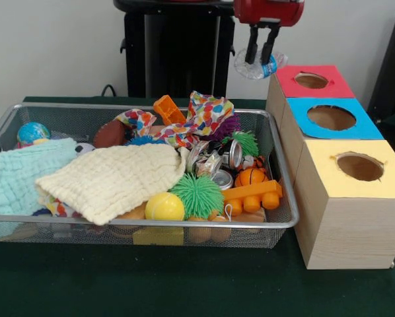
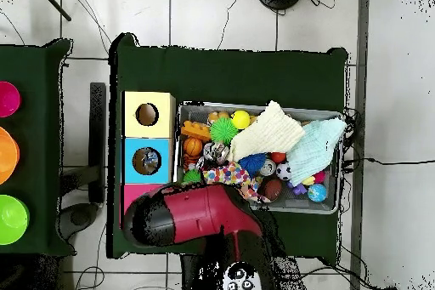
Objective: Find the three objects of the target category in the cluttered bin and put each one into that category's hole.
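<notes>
My gripper (image 1: 259, 58) hangs at the top of the front view, shut on a crushed clear plastic bottle with a blue label (image 1: 254, 69). It holds the bottle in the air just left of the red-faced box, behind the bin's far right corner. The blue-faced box's large round hole (image 1: 331, 117) lies to the right and nearer the camera. In the overhead view the red arm (image 2: 204, 214) hides the gripper and the bottle, and something pale and shiny shows inside the blue hole (image 2: 147, 162). The wire mesh bin (image 1: 151, 223) holds another crushed plastic bottle (image 1: 208, 163) among the toys.
The red-faced box (image 1: 313, 81) and the yellow-faced box (image 1: 359, 166) flank the blue one. The bin holds a cream cloth (image 1: 115, 178), a mint cloth (image 1: 19, 175), a spiky green ball (image 1: 196, 195), metal tins (image 1: 235, 155), a yellow ball (image 1: 164, 207) and orange toys (image 1: 253, 196).
</notes>
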Controlling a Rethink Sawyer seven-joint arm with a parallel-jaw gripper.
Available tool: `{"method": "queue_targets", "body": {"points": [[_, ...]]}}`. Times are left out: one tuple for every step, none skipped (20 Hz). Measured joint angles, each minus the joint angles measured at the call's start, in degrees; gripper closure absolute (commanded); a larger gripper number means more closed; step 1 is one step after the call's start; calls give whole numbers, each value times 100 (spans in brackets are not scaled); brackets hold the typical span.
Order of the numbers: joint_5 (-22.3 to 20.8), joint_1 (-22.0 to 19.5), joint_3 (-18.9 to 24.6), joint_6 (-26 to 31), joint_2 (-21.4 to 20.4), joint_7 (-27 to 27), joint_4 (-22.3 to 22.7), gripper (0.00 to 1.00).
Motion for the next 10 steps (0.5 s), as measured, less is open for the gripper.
{"method": "queue_targets", "body": {"points": [[46, 105, -55, 1, 26, 87, -11, 100], [82, 195, -101, 0, 47, 164, -21, 100], [105, 249, -130, 0, 61, 209, -27, 100], [155, 335, -179, 1, 87, 282, -37, 100], [180, 402, -215, 0, 107, 337, -46, 100], [235, 534, -287, 0, 142, 443, -62, 100], [267, 609, -324, 1, 162, 501, -72, 100], [296, 679, -360, 2, 184, 550, -84, 100], [324, 755, -399, 1, 214, 607, -102, 100], [340, 791, -418, 1, 231, 635, -112, 100]]}}
